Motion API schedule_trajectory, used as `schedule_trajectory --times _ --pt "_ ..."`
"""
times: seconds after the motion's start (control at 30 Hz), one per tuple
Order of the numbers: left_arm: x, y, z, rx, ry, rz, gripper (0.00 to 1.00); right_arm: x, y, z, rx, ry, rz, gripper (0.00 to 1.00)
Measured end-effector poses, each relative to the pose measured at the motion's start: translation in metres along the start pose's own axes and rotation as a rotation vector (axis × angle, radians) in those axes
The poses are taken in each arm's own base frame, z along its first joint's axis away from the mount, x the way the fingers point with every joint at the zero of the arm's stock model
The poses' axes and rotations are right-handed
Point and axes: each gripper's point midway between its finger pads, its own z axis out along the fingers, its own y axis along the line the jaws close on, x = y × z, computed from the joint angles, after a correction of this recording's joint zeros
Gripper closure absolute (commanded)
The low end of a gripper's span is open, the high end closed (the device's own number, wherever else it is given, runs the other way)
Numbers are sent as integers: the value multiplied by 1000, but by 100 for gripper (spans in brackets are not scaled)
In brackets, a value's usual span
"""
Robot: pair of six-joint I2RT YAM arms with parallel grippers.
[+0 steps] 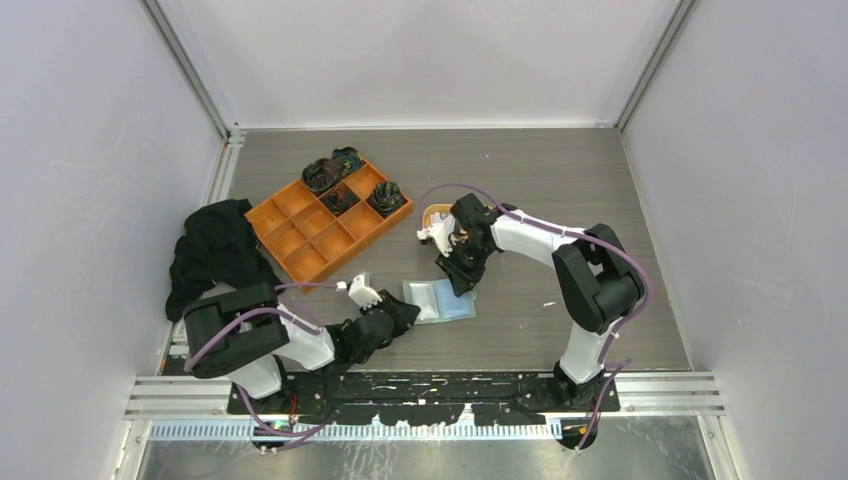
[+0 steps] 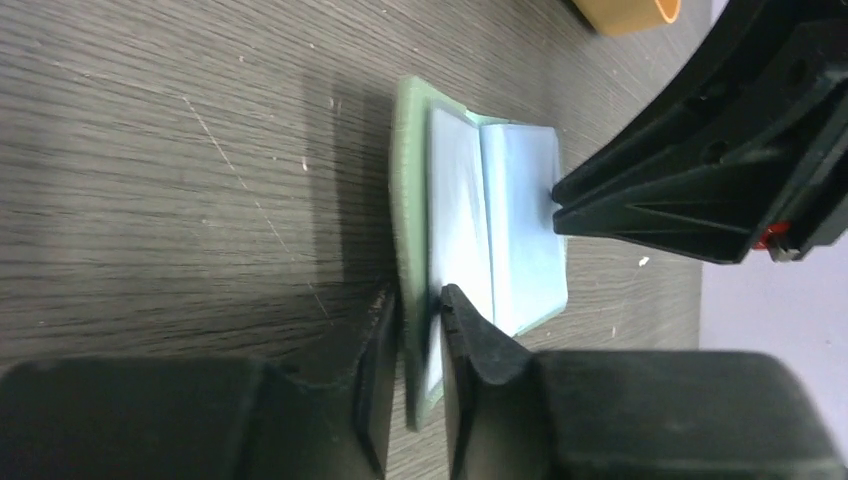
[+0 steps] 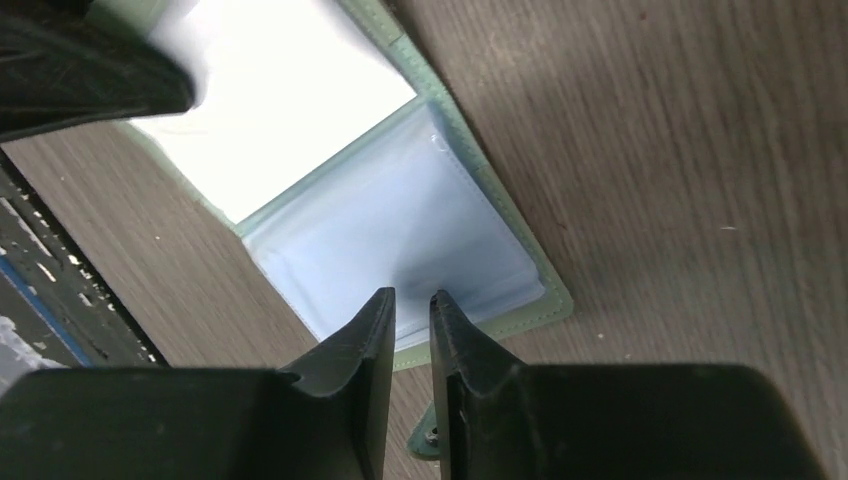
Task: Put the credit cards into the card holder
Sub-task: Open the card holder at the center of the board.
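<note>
The card holder (image 1: 440, 300) lies opened flat on the table (image 1: 560, 180), between the two arms, glossy bluish pockets facing up. The left gripper (image 2: 418, 293) straddles the near edge of the card holder: green cover and one pocket leaf sit between the jaws, which stand narrowly apart. Whether they clamp that edge cannot be determined. The right gripper (image 3: 411, 294) sits with its tips on the far pocket near its outer edge, jaws separated by a thin slit, with no item visible between them. An orange compartment tray (image 1: 325, 222) stands at rear left, well apart from the card holder.
</note>
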Motion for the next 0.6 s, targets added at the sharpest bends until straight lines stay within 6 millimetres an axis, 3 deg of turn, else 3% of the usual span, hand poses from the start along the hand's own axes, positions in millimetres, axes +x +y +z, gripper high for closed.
schedule_trajectory --times 0.2,0.33,0.47,0.6 --pt "-1 -9 -5 53 10 -20 47 -4 -3 -7 6 -5 13 68" --pt "-9 -16 -16 43 22 45 44 -11 4 -23 -38 -68 17 67" --pt "-27 -36 -29 70 6 99 44 -22 11 -37 -66 -136 1 67" --pt "-37 -38 -43 76 10 163 45 -24 20 -39 -111 -150 4 66"
